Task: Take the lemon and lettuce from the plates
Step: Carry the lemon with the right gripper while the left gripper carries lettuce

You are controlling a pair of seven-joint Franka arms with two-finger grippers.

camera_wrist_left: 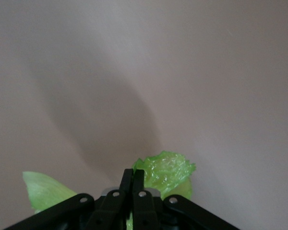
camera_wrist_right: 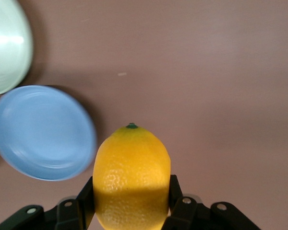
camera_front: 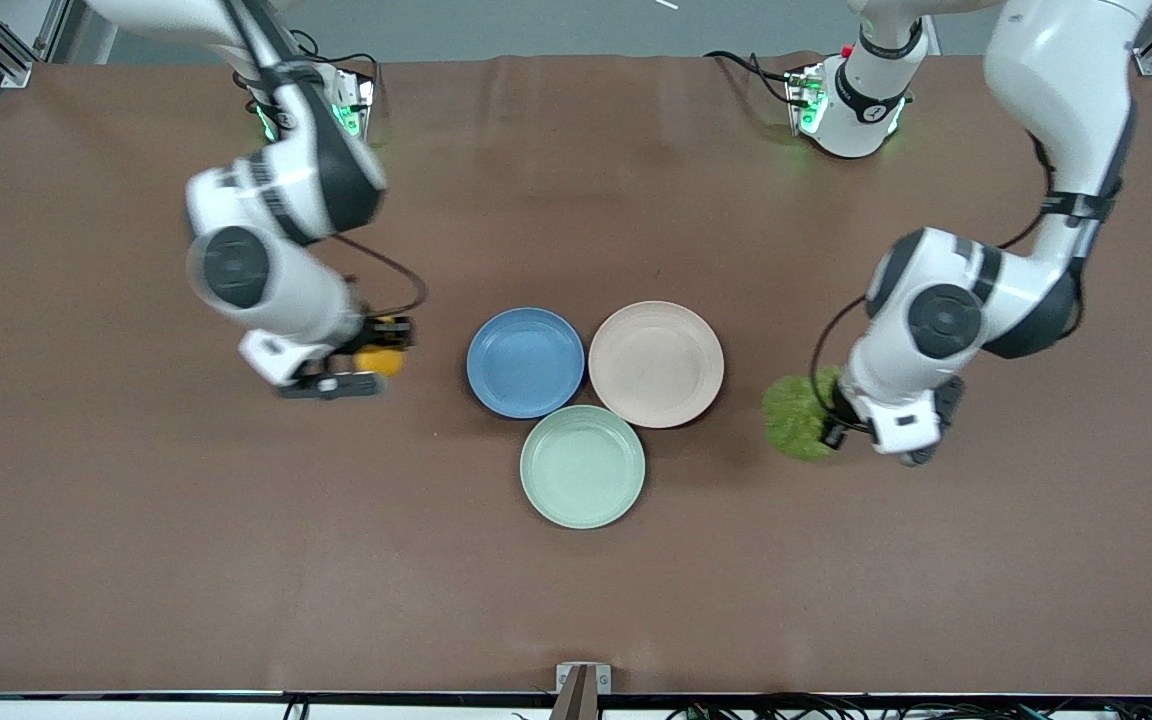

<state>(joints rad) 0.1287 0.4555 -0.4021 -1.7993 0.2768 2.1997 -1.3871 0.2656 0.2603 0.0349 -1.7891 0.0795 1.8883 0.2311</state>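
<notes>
Currently the right arm descends from its base at the upper left of the front view, elbow bent, wrist turned downward over bare tabletop (camera_front: 136,520) at middle left of the frame. The right gripper (camera_front: 376,362) is clamped on the lemon (camera_front: 379,360), one finger on each flank; in the right wrist view the lemon (camera_wrist_right: 132,178) fills the gap between the black fingers (camera_wrist_right: 175,194). The fruit is oval, yellow-orange, with finely dimpled skin and a small green stem tip.

The left arm reaches down from its base at the upper right of the front view, folded at the elbow, its wrist low at middle right of the frame. The left gripper (camera_front: 829,428) is pinched narrow on the lettuce (camera_front: 798,417), a crinkled, glossy bright green leaf with ragged edges. In the left wrist view the fingers (camera_wrist_left: 126,184) meet with leaf (camera_wrist_left: 165,171) showing on either side.

Three round, shallow, smooth plates sit clustered at frame centre, rims touching or nearly so: the blue plate (camera_front: 525,361), the beige plate (camera_front: 655,363) beside it, and the mint-green plate (camera_front: 582,466) lower in the frame. All three are bare. The tabletop is covered in a matte brown sheet.
</notes>
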